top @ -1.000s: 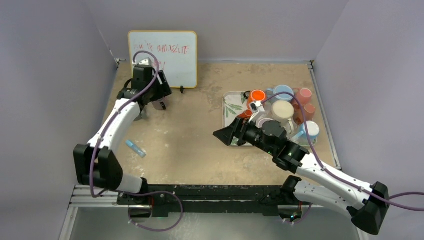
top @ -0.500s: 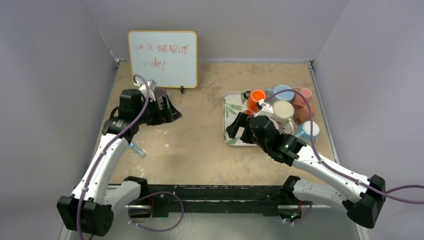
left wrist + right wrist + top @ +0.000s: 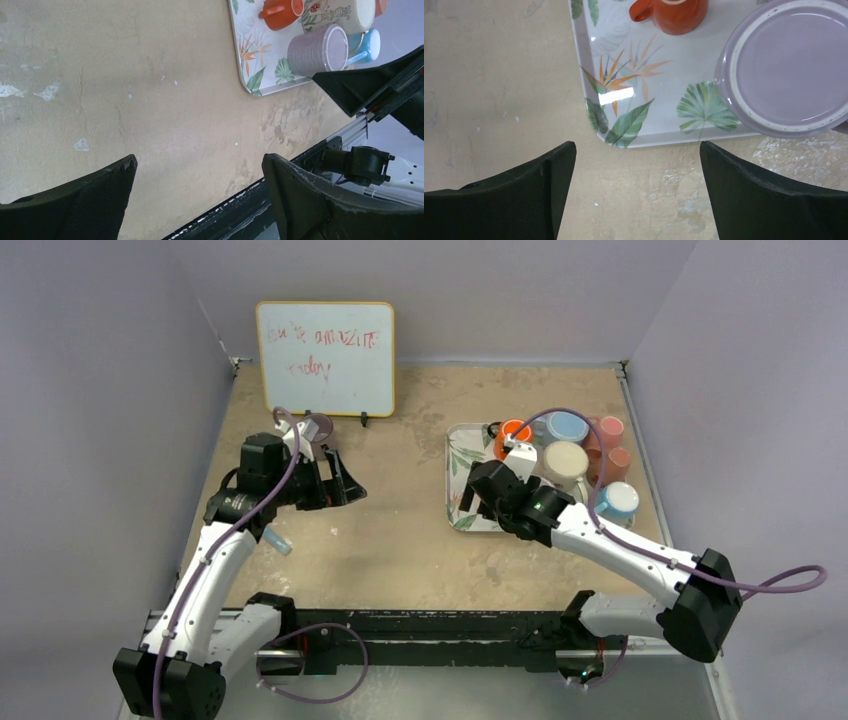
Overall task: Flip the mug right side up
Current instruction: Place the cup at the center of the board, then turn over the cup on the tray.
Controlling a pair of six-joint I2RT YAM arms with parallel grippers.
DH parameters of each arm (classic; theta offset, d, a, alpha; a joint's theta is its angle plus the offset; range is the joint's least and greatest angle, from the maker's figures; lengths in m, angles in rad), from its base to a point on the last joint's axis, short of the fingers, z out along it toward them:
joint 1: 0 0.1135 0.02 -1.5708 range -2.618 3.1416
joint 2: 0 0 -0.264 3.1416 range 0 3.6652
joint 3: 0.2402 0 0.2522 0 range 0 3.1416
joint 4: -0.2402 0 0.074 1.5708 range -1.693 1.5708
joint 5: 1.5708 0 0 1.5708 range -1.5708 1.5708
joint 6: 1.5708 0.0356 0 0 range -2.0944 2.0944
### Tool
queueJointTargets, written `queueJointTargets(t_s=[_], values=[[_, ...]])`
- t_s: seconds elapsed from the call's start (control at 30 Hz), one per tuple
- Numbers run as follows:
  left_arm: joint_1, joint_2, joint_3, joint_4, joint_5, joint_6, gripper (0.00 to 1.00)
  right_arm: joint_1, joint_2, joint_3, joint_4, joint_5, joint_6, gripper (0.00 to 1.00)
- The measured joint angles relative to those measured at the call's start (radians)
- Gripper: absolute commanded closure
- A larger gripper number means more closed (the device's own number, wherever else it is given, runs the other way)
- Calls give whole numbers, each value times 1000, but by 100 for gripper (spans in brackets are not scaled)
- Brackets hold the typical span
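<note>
Scuffed tan desk, lilac walls. The left jaws and right jaws gaped, empty. A lilac mug sat base-up on the tray's near corner, just beyond the right jaws.

Pale lavender walls close in the table on three sides. Its tan top is scuffed, with whitish patches just ahead of the fingers of the left gripper. A whiteboard with red writing leans at the back wall, well apart from those fingers. A black rail edges the near side.
</note>
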Motion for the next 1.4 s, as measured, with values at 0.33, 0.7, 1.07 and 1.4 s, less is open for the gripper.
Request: queueJointTargets(t_s=[0.33,0.7,1.07,1.4], values=[[0,-21,-14,-37,-4,7,7,-93,8,37,-47,55,96,33],[0,-54,-14,-39,-21,7,7,-286,-21,47,-190,101,153,14],[0,-68,-14,-40,-29,7,7,-452,-112,-39,-99,-12,48,1],[0,-68,-14,-42,-30,7,7,-519,-126,-114,-15,-111,-4,1]])
